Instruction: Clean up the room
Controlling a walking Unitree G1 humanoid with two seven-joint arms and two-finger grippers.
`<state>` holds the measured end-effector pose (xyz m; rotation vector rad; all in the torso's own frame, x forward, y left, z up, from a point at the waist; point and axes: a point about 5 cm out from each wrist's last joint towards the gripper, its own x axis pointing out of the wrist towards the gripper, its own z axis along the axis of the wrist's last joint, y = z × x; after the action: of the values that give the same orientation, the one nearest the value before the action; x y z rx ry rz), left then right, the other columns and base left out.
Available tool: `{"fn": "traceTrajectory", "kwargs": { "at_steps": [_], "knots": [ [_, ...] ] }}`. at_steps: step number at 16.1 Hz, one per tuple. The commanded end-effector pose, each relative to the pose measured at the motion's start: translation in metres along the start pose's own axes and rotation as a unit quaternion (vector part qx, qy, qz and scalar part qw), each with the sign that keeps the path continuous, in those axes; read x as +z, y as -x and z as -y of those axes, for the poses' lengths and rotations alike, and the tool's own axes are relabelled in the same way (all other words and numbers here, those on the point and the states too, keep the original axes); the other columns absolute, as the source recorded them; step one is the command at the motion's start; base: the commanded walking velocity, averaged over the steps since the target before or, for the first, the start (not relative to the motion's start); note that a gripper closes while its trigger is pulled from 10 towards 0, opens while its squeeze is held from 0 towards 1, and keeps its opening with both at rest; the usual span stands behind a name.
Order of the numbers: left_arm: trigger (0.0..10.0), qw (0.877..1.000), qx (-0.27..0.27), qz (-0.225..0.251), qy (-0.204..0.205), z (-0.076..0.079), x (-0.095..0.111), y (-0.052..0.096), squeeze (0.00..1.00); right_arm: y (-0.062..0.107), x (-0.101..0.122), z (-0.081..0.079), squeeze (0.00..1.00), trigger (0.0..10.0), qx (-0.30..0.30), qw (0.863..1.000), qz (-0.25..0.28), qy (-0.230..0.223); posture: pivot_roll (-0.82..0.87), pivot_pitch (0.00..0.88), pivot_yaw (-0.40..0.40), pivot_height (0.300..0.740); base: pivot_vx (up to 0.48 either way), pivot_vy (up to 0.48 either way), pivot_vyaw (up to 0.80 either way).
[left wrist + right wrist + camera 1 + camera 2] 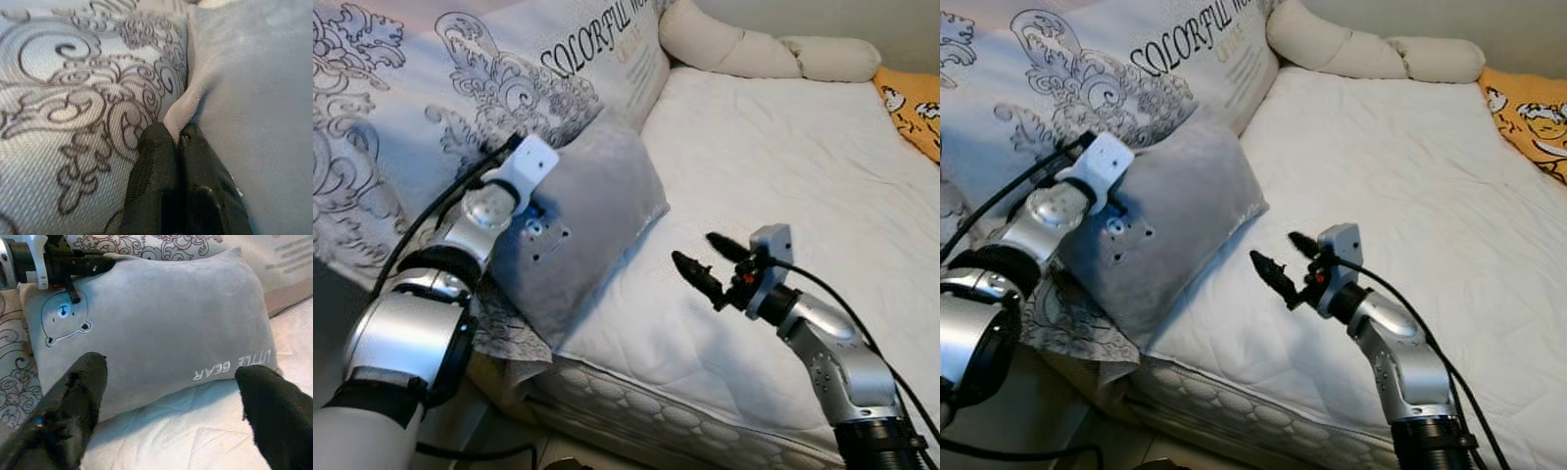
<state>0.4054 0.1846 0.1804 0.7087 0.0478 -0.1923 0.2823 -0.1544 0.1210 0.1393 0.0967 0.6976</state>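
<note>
Left pincer [178, 142] is clamped on one grey pillow's [592, 211] edge at the bed's [783, 166] side. Right pincer [705, 259], fingers apart, hovers just beside it. One patterned quilt [421, 108], two cream bolsters [754, 49] lie beyond.

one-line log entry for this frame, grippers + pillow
left gripper: shut on grey pillow edge | right gripper: open, over white mattress, facing pillow | pillow: against patterned duvet

A grey "LITTLE BEAR" cushion [582, 220] stands on edge against the patterned quilt at the mattress side.
</note>
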Motion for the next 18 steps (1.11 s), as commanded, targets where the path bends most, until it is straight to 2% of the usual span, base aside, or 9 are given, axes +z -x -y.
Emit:
{"fn": "traceTrajectory", "kwargs": {
  "at_steps": [1, 5, 9, 11, 14, 16, 17, 18],
  "knots": [
    [10.0, 0.998, 0.041, 0.048, 0.022, -0.012, 0.027, -0.006, 0.0, 0.003, 0.01, -0.001, 1.0, 10.0, -0.01, 1.0, 0.012, 0.011, -0.17, 0.0, 0.025, 0.74, 0.0, 0.0, 0.0],
    [10.0, 0.993, 0.068, 0.061, 0.07, -0.015, 0.038, -0.009, 0.0, 0.009, 0.017, -0.012, 1.0, 10.0, 0.008, 1.0, 0.003, 0.02, -0.22, 0.0, 0.004, 0.74, 0.0, 0.0, 0.0],
    [10.0, 0.985, 0.125, 0.007, 0.122, -0.018, 0.008, -0.001, 0.0, 0.014, 0.018, -0.022, 1.0, 10.0, 0.032, 0.999, -0.017, 0.019, -0.23, 0.0, -0.028, 0.74, 0.0, 0.0, 0.0],
    [10.0, 0.974, 0.159, -0.053, 0.155, -0.02, -0.023, 0.008, 0.0, 0.013, 0.018, -0.026, 1.0, 10.0, 0.054, 0.998, -0.031, 0.022, -0.23, 0.0, -0.04, 0.74, 0.0, 0.0, 0.0],
    [10.0, 0.968, 0.144, -0.117, 0.171, -0.013, -0.05, 0.017, 0.0, 0.013, 0.017, -0.028, 1.0, 10.0, 0.08, 0.995, -0.051, 0.028, -0.21, 0.0, -0.041, 0.74, 0.0, 0.0, 0.0],
    [10.0, 0.968, 0.134, -0.118, 0.176, -0.015, -0.055, 0.019, 0.0, 0.012, 0.015, -0.027, 1.0, 10.0, 0.08, 0.995, -0.056, 0.037, -0.19, 0.0, -0.035, 0.74, 0.0, 0.0, 0.0],
    [10.0, 0.971, 0.128, -0.11, 0.172, -0.016, -0.053, 0.019, 0.86, 0.011, 0.014, -0.026, 1.0, 10.0, 0.077, 0.995, -0.056, 0.04, -0.18, 0.0, -0.034, 0.74, 0.0, 0.0, 0.0],
    [10.0, 0.975, 0.109, -0.084, 0.175, -0.017, -0.046, 0.017, 1.0, 0.009, 0.012, -0.023, 1.0, 10.0, 0.065, 0.995, -0.055, 0.05, -0.16, 0.0, -0.033, 0.74, 0.0, 0.0, 0.0]
  ]
}}
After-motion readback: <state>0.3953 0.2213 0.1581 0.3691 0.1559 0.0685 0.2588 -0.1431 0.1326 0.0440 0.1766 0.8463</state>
